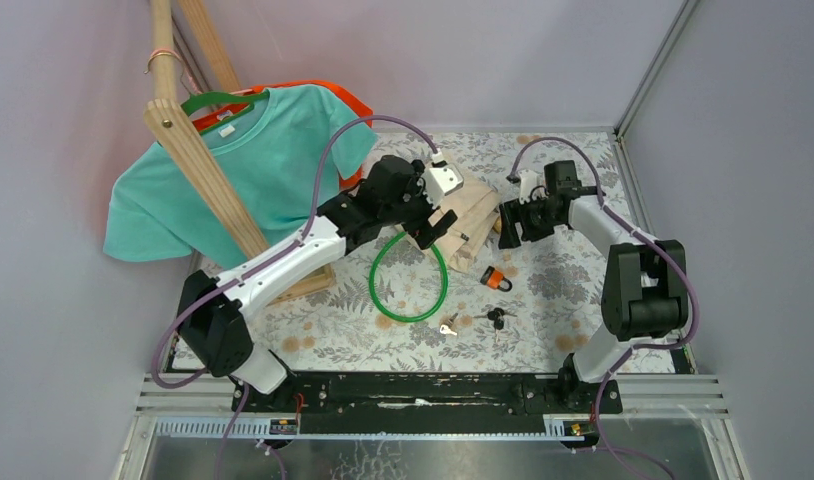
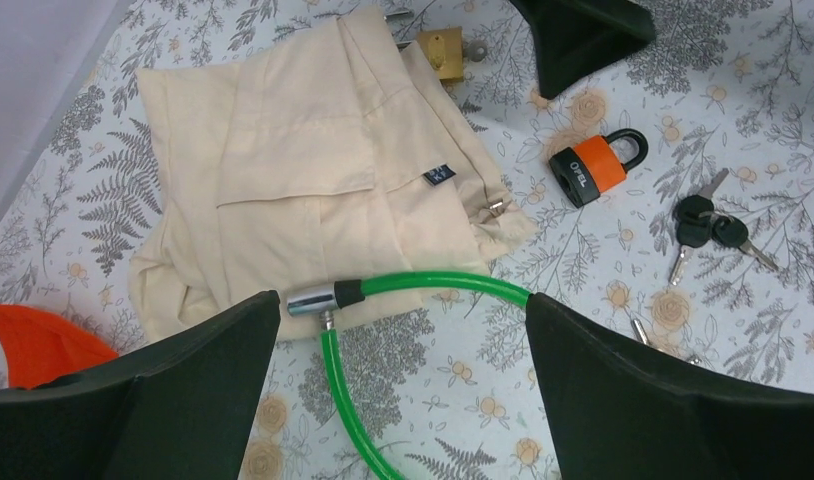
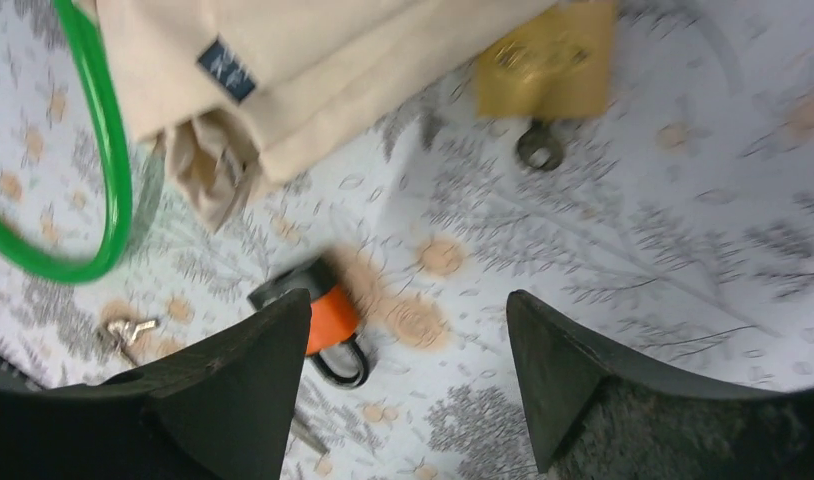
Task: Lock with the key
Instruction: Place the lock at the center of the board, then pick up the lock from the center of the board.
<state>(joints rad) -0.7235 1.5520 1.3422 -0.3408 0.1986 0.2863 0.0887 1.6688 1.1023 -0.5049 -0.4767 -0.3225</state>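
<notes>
Plainly, both sets of jaws stand wide and empty over the bench [image 2: 453, 400]. The left gripper [image 2: 401, 305] hangs above the green cable lock [image 2: 433, 285] and beige cloth [image 2: 303, 170]. The right gripper [image 3: 408, 300] hangs by the orange padlock [image 3: 333, 315]. A brass padlock [image 3: 548, 60] lies beyond, a key [image 3: 538, 145] at its edge. Black-headed keys [image 2: 708, 225] lie near the orange padlock.

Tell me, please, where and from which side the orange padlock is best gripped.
Probably best: take the padlock by its orange body, across the side edges, straight down from above. It lies flat on the table, apart from the folded cloth and the keys; its black loop looks too thin.
</notes>
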